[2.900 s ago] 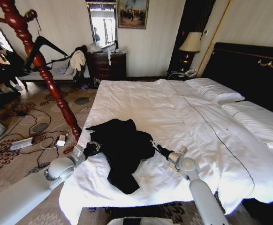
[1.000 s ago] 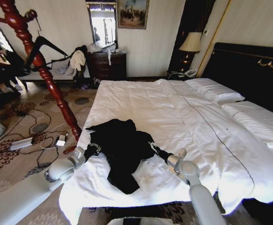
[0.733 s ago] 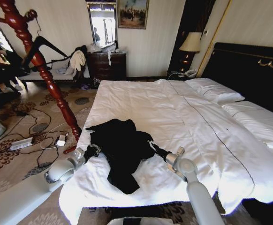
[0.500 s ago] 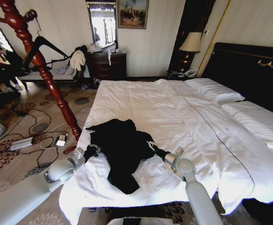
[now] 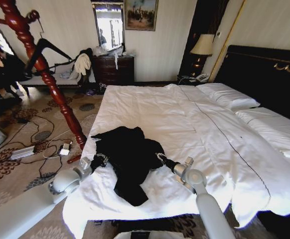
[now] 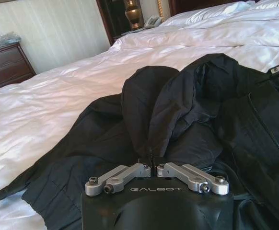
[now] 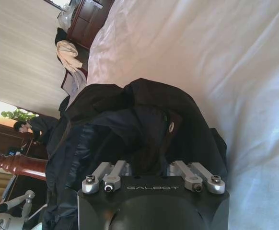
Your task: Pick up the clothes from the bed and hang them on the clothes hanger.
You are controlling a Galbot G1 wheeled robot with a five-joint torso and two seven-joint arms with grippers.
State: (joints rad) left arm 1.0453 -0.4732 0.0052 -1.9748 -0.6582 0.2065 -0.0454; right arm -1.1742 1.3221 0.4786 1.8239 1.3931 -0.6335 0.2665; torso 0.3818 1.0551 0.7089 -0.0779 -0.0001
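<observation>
- The clothes hanger hung by its wire hook on the coat stand, at about 10 o'clock in the head view. It was empty and well apart from the bed.
- The left gripper was at the 9 o'clock edge of the clothes, low on the sheet. In the left wrist view its fingers were drawn together with only a very narrow gap, and dark fabric lay right at the tips. I judged that it pinched a fold there, so this side would rise with the arm.
- The clothes lay crumpled near the foot of the bed, toward its left edge, with one long part going toward 6 o'clock.
- The right gripper was at the 3 o'clock edge of the clothes. In the right wrist view its fingers stood apart and the fabric bulged between them, so I could not tell if it was already held.
- The two grippers stood on opposite sides, probably to spread the garment for the hanger.
</observation>
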